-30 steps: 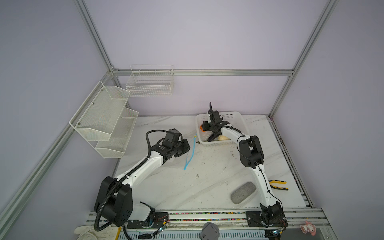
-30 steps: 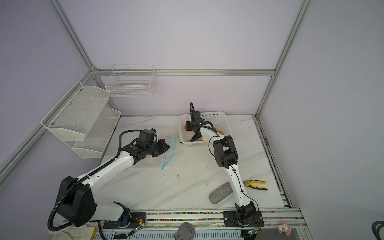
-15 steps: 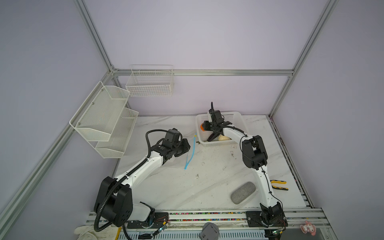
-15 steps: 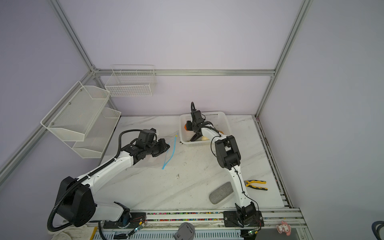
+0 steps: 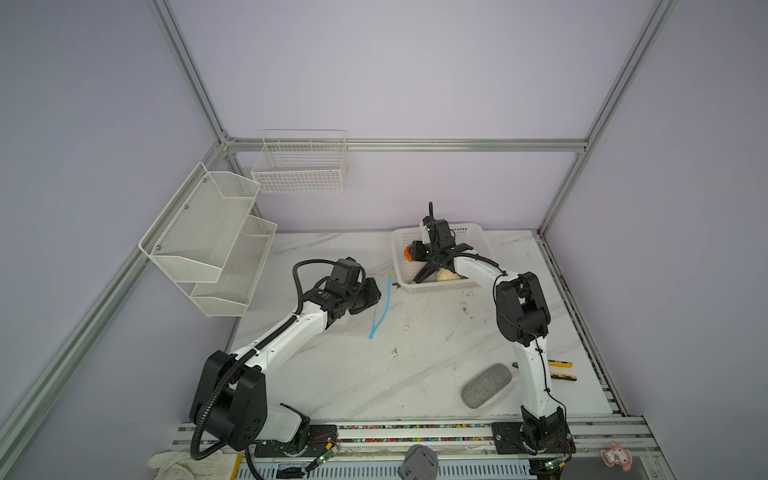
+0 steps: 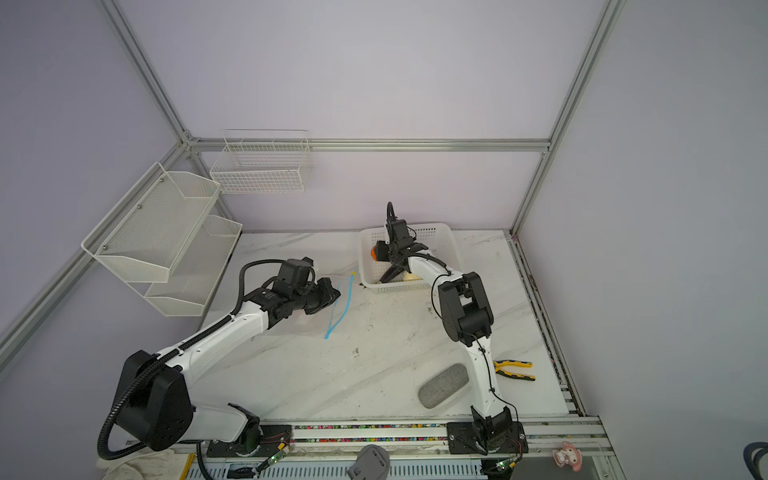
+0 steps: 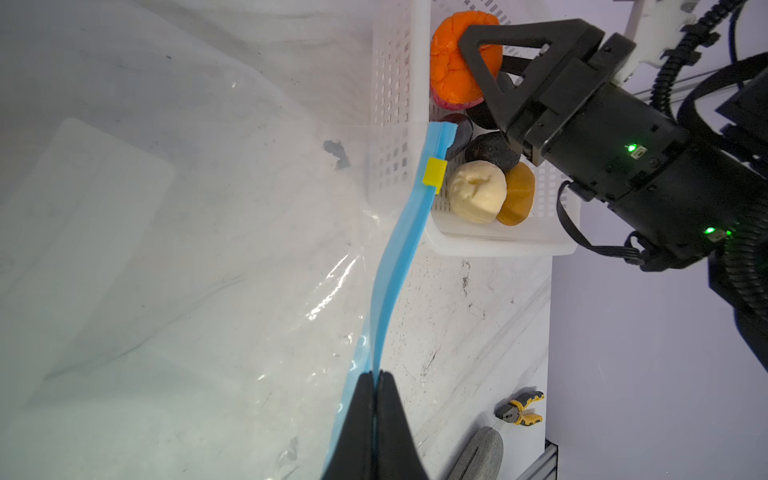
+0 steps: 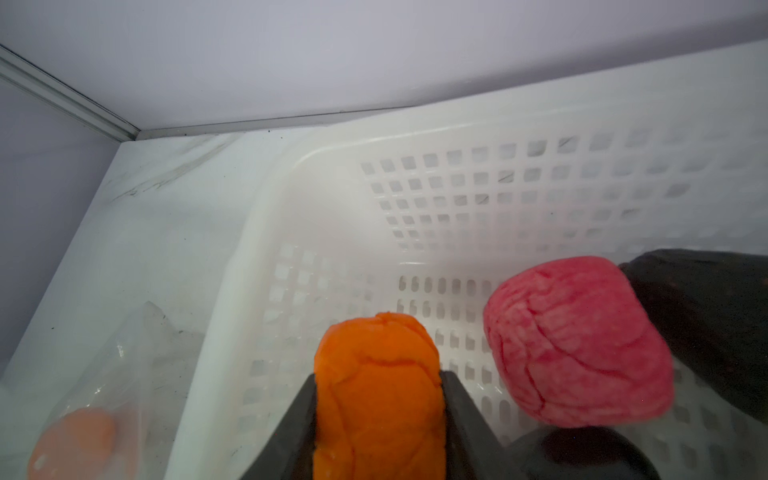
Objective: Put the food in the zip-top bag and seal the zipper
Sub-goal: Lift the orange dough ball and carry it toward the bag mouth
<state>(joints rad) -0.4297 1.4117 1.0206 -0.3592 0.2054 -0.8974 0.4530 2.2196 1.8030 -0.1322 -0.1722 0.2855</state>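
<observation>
Marbled tabletop carries the zip-top bag, spread out. My left claw is pinched tight on the zipper, whose length runs straight ahead of it to the yellow tab beside the basket. My right claw, part-open, grips an orange food piece; pink food sits just beside it, basket wall ahead.

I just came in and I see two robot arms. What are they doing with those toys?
The left gripper is shut on the blue zipper of the clear zip-top bag, pinching its edge. The right gripper reaches into the white basket and is closed around an orange toy food. The pink piece, cream piece and dark pieces lie in the basket.
</observation>
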